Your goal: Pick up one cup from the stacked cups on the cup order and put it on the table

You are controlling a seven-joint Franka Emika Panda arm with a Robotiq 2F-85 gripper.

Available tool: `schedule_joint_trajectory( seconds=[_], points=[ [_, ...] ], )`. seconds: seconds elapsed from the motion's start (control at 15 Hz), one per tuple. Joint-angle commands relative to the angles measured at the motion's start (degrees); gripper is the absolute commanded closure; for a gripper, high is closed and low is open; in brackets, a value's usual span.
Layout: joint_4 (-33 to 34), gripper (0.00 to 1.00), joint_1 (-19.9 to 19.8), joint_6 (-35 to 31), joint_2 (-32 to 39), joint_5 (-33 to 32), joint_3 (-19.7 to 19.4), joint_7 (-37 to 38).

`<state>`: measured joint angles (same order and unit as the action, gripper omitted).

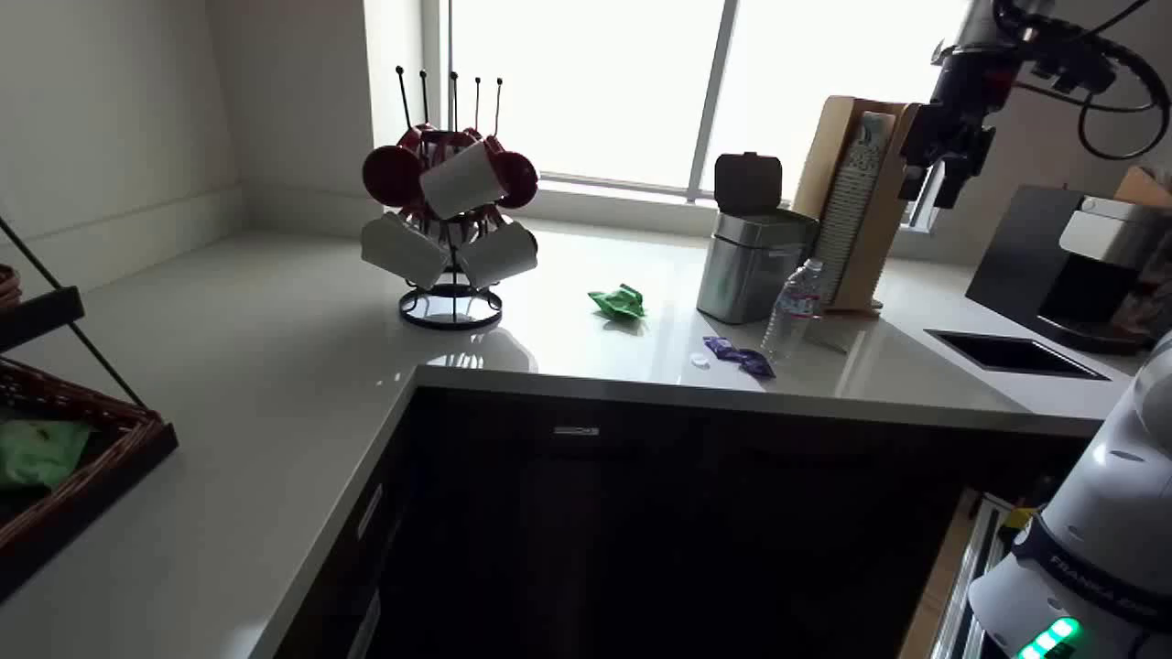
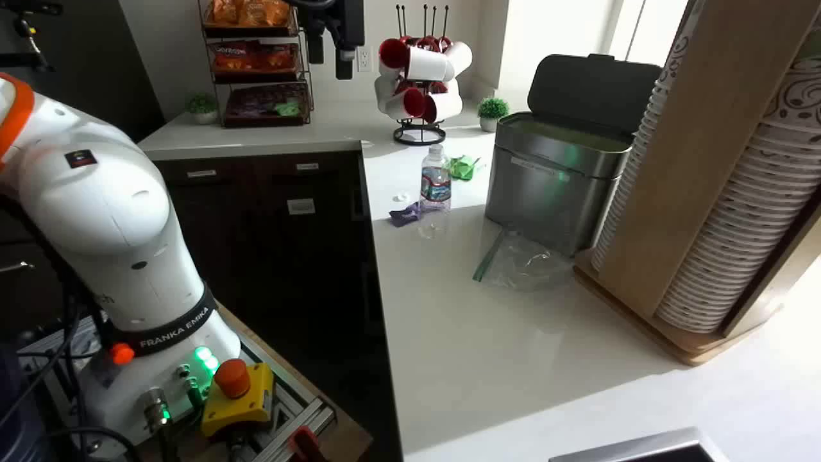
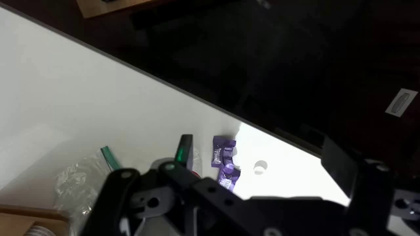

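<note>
Two stacks of cups (image 2: 741, 234) stand in the holder (image 2: 689, 173), while the gripper (image 1: 930, 190) hangs well apart from them, its jaws spread wide.
With the bin (image 1: 743, 276) as hub of the clock in an exterior view, the holder rises at 2 o'clock on the counter (image 1: 284, 302), just beside the bin; the gripper is farther out, also near 2 o'clock, above counter level. The bin's lid (image 1: 748, 185) is up. The bottle (image 1: 795, 311) stands upright at 5, purple packets (image 1: 754, 364) lie at 6, a green packet (image 1: 621, 302) at 8, and mugs (image 1: 464, 180) hang at 9. In the wrist view the fingers (image 3: 186, 147) show at 7 and 4 o'clock from the middle, counter and purple packets visible between them; a clear bag (image 3: 78, 183) lies at 8, and cups show in the corner beyond it.
</note>
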<state>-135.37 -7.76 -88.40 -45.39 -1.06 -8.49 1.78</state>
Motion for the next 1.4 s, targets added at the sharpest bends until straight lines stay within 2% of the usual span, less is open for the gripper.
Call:
schedule_joint_trajectory(
  seconds=[0.0,0.4,0.53,0.73,1.0,1.33],
  points=[
    [0.19,0.0,-0.37,0.15,0.13,0.17,0.23,-0.23],
    [0.75,0.0,-0.7,0.14,0.36,-0.48,0.73,0.48],
    [2.94,0.0,-3.89,-2.53,2.77,-3.7,0.69,4.72],
    [9.6,0.0,-7.67,-5.17,7.53,-7.76,-3.12,6.14],
    [20.27,0.0,-11.42,-13.75,17.24,-10.81,-6.61,8.87],
    [30.98,0.0,-13.9,-25.46,30.21,-10.11,-7.28,19.53]
  ],
)
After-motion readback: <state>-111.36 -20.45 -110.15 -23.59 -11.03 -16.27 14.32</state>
